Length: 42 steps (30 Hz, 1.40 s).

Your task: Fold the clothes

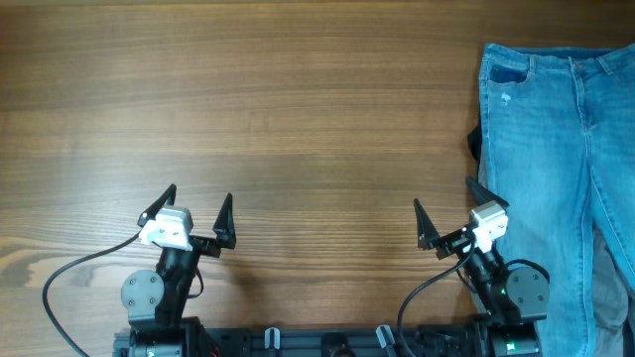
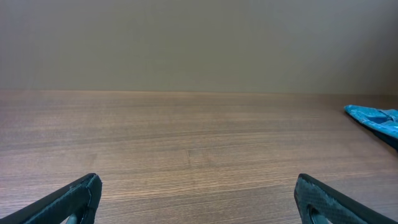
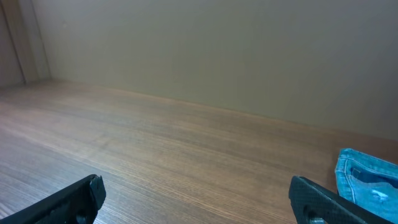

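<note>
Both arms sit parked at the near edge of the tabletop [image 1: 298, 99], and nothing has been picked up. The left end effector [image 1: 199, 194] has its fingers spread wide with only bare wood between them. The right end effector [image 1: 444, 193] is just as wide and just as empty.

The jeans [image 1: 556, 178] lie flat along the right edge, waistband toward the far right corner and legs running down to the near edge. Part of them is cut off by the overhead view. A dark garment [image 1: 474, 145] peeks out from under their left side.

By my read the fold has not started, so the first job is a clean grasp. The right arm is the natural one, since it sits just beside the denim. It should pinch the cloth at a hem or at the waistband, low to the wood, taking the denim alone and not the dark layer beneath. The left arm is well apart and would need to cross over to hold the other corner, so the fold comes over square rather than twisted.
</note>
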Motion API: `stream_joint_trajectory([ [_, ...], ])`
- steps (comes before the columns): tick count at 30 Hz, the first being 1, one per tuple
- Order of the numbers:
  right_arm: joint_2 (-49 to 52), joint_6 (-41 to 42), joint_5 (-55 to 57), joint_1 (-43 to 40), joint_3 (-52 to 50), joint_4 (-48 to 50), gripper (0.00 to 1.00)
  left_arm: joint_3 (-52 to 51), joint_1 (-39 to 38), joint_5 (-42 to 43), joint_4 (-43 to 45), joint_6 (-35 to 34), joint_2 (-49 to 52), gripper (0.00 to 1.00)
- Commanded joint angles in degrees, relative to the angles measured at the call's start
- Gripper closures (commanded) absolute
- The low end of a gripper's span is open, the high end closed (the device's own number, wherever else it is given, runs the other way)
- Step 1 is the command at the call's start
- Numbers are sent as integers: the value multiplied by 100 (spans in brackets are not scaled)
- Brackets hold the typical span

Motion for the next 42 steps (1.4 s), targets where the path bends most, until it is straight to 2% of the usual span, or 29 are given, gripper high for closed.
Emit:
stream_joint_trajectory([
  [1, -9, -101, -92, 28, -7, 26, 0, -24, -31, 4, -7, -52, 9, 0],
  [38, -9, -101, -92, 28, -7, 28, 0, -24, -31, 4, 0, -52, 9, 0],
  [42, -9, -295, -90, 28, -7, 114, 0, -24, -31, -120, 33, 9, 9, 0],
])
